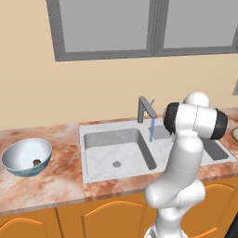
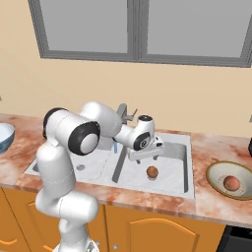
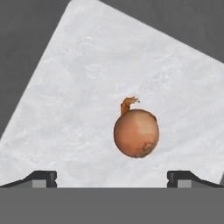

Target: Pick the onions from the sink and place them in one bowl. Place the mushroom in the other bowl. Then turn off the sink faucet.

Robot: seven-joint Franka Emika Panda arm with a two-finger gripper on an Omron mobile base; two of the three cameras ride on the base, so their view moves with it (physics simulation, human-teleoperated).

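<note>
Jaws spread wide, gripper [image 3: 112, 177] poised above the second onion [image 3: 136, 133] on the right sink [image 2: 178, 178] basin floor. First onion [image 2: 232, 183] sits in tan bowl [image 2: 214, 175]; mushroom [image 1: 36, 162] in blue bowl [image 1: 14, 155]. Next, likely: descend, straddle, close.

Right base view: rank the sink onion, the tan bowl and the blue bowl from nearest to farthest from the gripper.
1. Sink onion: in the right basin, just below the open gripper.
2. Tan bowl: on the counter to the right, holding another onion.
3. Blue bowl: at the far left edge.
</note>
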